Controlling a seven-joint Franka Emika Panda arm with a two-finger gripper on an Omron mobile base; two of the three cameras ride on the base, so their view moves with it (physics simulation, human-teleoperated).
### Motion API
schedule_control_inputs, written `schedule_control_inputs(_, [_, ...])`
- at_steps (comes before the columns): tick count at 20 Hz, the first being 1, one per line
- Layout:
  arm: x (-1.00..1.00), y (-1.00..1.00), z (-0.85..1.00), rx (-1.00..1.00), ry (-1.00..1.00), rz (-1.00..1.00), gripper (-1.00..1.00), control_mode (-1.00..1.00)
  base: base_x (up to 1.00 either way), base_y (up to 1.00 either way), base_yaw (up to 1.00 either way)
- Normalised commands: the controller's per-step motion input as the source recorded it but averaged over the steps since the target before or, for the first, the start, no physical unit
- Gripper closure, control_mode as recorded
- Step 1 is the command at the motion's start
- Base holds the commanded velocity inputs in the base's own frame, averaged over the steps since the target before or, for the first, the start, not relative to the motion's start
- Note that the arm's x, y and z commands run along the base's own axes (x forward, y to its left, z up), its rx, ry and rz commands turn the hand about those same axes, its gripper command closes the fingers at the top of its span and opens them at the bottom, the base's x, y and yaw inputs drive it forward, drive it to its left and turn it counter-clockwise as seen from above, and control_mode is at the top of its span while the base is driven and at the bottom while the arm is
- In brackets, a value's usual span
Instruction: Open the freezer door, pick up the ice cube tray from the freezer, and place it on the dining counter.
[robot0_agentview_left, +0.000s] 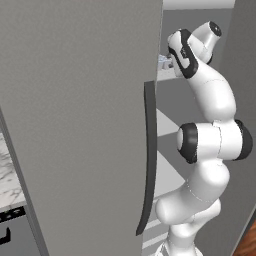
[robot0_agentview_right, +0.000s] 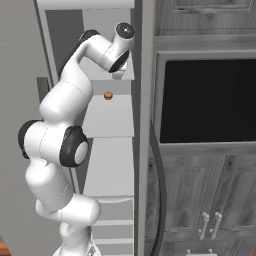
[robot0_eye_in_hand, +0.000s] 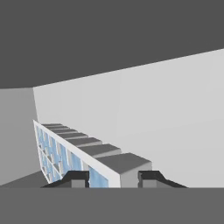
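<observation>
The freezer door stands swung open, its dark curved bar handle facing the arm. My arm reaches into the upper freezer shelf. In the hand view the ice cube tray, pale blue with a whitish rim and rows of square cells, runs away from the hand along the shelf. My gripper has its two dark fingertips apart at the tray's near end. A bit of the tray shows past the door edge in the left base view. The dining counter is out of view.
A small orange thing lies on the shelf under the hand. To the right are a second grey door edge with a dark handle, a black wall oven and grey cabinets. A small marble top sits far left.
</observation>
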Motion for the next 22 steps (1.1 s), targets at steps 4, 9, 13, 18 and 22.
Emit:
schedule_control_inputs(4, [0.00,0.00,0.00,0.00,0.00,0.00,1.00,-1.00,0.00,0.00,0.00])
schedule_control_inputs(9, [-0.02,0.00,0.00,0.00,0.00,0.00,1.00,-1.00,0.00,0.00,0.00])
schedule_control_inputs(13, [-0.04,0.00,0.00,0.00,0.00,0.00,1.00,-1.00,0.00,0.00,0.00])
schedule_control_inputs(18, [-0.04,0.00,0.00,0.00,0.00,0.00,1.00,-1.00,0.00,0.00,0.00])
schedule_control_inputs(22, [-0.16,0.00,0.00,0.00,-0.09,0.00,1.00,-1.00,0.00,0.00,0.00])
